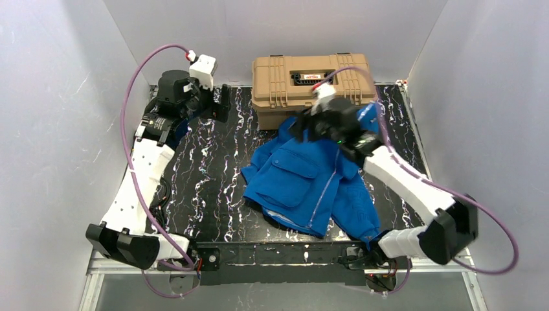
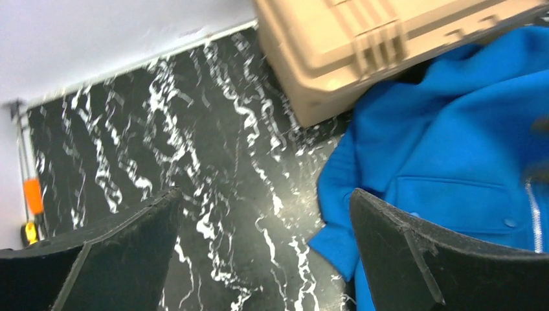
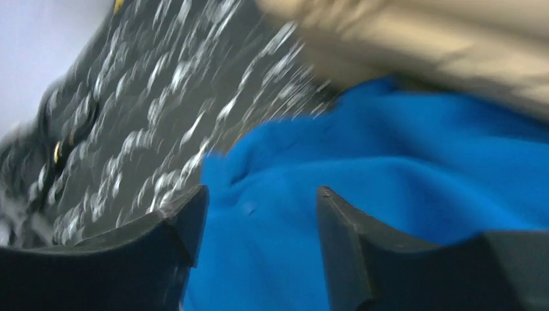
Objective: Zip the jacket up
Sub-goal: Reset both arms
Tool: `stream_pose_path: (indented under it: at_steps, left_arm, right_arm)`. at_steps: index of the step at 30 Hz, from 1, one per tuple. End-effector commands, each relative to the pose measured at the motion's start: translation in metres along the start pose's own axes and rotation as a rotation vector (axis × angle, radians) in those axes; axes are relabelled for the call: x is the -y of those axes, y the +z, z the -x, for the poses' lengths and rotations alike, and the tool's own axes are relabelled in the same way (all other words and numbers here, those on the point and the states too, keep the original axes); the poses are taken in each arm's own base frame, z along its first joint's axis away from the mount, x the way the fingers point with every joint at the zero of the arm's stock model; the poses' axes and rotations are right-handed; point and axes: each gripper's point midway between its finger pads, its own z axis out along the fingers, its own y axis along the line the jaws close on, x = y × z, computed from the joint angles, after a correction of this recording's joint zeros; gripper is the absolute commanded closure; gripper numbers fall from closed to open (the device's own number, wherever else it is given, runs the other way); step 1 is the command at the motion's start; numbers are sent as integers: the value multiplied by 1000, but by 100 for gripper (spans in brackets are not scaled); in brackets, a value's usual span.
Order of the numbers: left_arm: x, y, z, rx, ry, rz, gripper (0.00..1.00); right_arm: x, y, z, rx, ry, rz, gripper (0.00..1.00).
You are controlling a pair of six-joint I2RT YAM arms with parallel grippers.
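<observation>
The blue jacket (image 1: 304, 181) lies crumpled on the black marbled table (image 1: 213, 175), its collar end against the tan case. Its light zipper strip (image 1: 327, 194) runs down the front and also shows at the edge of the left wrist view (image 2: 534, 217). My left gripper (image 1: 219, 103) hangs open over bare table at the far left, away from the jacket (image 2: 453, 142); nothing is between its fingers (image 2: 395, 233). My right gripper (image 1: 302, 123) hovers over the jacket's collar area, jaws apart, with blue fabric (image 3: 388, 168) below them but not pinched. That view is blurred.
A tan hard-plastic case (image 1: 311, 81) stands at the back centre, touching the jacket's top. White walls enclose the table on three sides. An orange-handled tool (image 2: 32, 194) lies at the table's far left edge. My right arm stretches across the jacket's right side.
</observation>
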Motion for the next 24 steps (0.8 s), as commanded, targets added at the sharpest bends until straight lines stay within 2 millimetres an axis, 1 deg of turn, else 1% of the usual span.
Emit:
stream_pose_path:
  at_steps: [1,2,3,4,6,7,8,10,11,12,14,15,16,17,19,21,22,24]
  left_arm:
    - [-36,-4,-45,-156,-70,132,2]
    - [-42,-4,-54,-187,-83,146,2]
    - [-48,-4,-63,-217,-89,159,2]
    - [-57,-6,-70,-243,-89,192,2]
    - [-70,-8,-83,-278,-92,234,2]
    - [-76,-10,-88,-288,-105,253,2]
    - [-81,-11,-92,-292,-124,270,2]
    - [-90,-11,-102,-285,-127,280,2]
    - [-94,-11,-106,-272,-130,285,2]
    - [-98,-8,-119,-271,-147,276,2]
    - [-111,-6,-135,-245,-186,280,2]
    - [-117,-4,-144,-242,-202,287,2]
    - [-123,-3,-153,-249,-214,293,2]
    - [-128,-1,-164,-254,-227,293,2]
    - [-139,3,-184,-256,-244,294,2]
    - [-150,7,-201,-229,-258,300,2]
    - [-155,11,-208,-200,-264,304,2]
    - [-160,18,-218,-143,-261,303,2]
  right_arm:
    - [-60,-2,-80,-307,-114,178,15]
    - [-56,-3,-75,-297,-120,147,5]
    - [-50,-4,-62,-251,-132,106,2]
    - [-48,-8,-50,-206,-138,96,2]
    - [-26,-12,-23,-122,-115,13,2]
    - [-6,-14,-10,-96,-87,-41,2]
    - [11,-16,-4,-79,-63,-96,2]
    - [53,-22,3,-43,-21,-223,2]
    - [77,-26,3,-27,3,-295,2]
    - [104,-31,1,-14,20,-379,2]
    - [160,-45,-12,22,44,-592,2]
    - [184,-56,-16,75,53,-701,2]
    - [203,-65,-25,119,46,-780,2]
    - [214,-72,-25,184,15,-820,2]
    - [232,-90,-34,308,-25,-914,2]
    - [246,-102,-46,407,-39,-985,2]
    - [257,-102,-62,365,-38,-1024,2]
    - [275,-94,-85,260,-45,-1075,2]
